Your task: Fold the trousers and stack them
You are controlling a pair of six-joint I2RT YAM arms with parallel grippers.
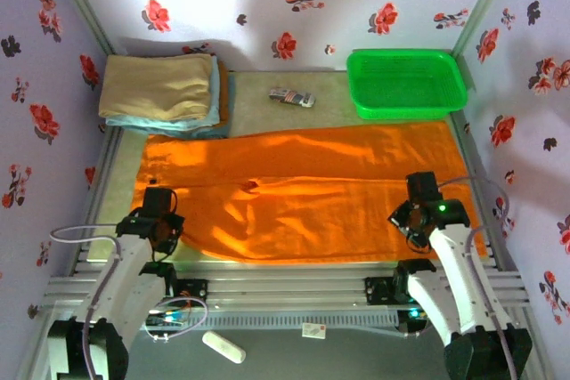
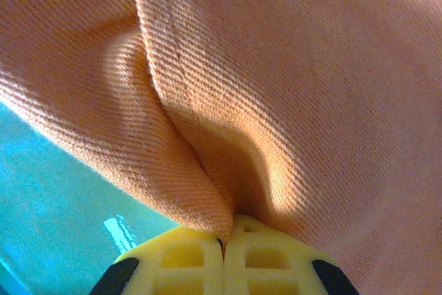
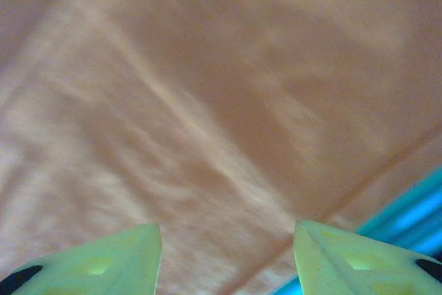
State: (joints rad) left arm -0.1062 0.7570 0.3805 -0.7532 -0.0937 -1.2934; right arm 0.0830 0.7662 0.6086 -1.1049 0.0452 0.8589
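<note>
Pinching a raised fold of the trousers point(image 2: 290, 88) between the left fingers point(image 2: 179, 260), pressed together at the cloth's near left edge, probably to lift that end. Hovering over the near right edge with the right fingers point(image 3: 103, 260) apart, gripping nothing, seemingly lining up a matching hold. Leaving the rest spread flat across the desk point(image 1: 258, 95), just beside the folded cloth stack point(image 1: 156, 86) at far left, presumably the stacking spot.

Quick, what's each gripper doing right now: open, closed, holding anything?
Left gripper: closed, pinching a fold of the orange trousers.
Right gripper: open over the trousers, holding nothing.
</note>
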